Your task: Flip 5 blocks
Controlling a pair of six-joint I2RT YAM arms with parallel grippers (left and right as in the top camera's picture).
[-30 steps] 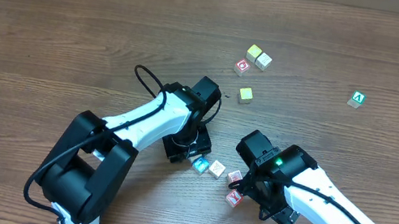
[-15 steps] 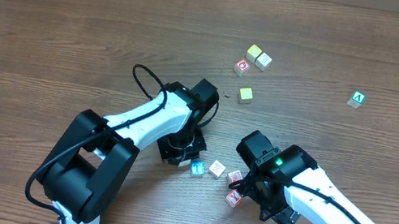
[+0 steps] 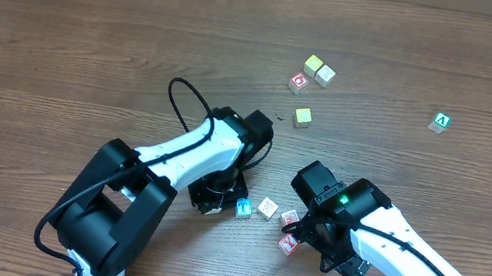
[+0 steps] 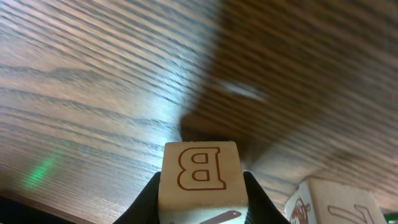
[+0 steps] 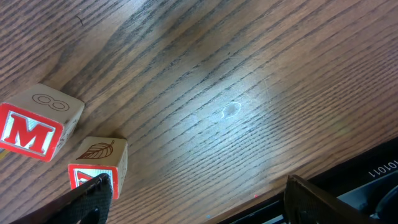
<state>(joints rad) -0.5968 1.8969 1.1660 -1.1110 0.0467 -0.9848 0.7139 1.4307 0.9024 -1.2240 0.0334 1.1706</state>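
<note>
My left gripper [image 4: 200, 211] is shut on a pale block [image 4: 200, 177] with a red outlined "B", one black finger on each side. A second block [image 4: 329, 202] lies just to its right. Overhead, the left gripper [image 3: 220, 198] is low on the table with a teal-faced block [image 3: 243, 208] at its tip and a white block [image 3: 267, 207] beside that. My right gripper [image 5: 196, 199] stands open. Its left finger is next to a leaf-printed block [image 5: 99, 158], and the "M" block [image 5: 37, 124] sits beyond. Overhead these two are the pink-printed block [image 3: 290, 218] and the red-printed block [image 3: 288, 244]. A fifth red-printed block [image 3: 298, 83] sits far back.
Two plain cubes [image 3: 318, 69] touch each other at the back, near the far red-printed block. A third plain cube [image 3: 303, 116] lies closer in. A green "A" cube [image 3: 441, 122] sits far right. The table's near edge runs just under my right gripper.
My left gripper has closed on the block and shifted slightly toward the near edge, the teal-faced block moving with it. The right arm has not moved.
</note>
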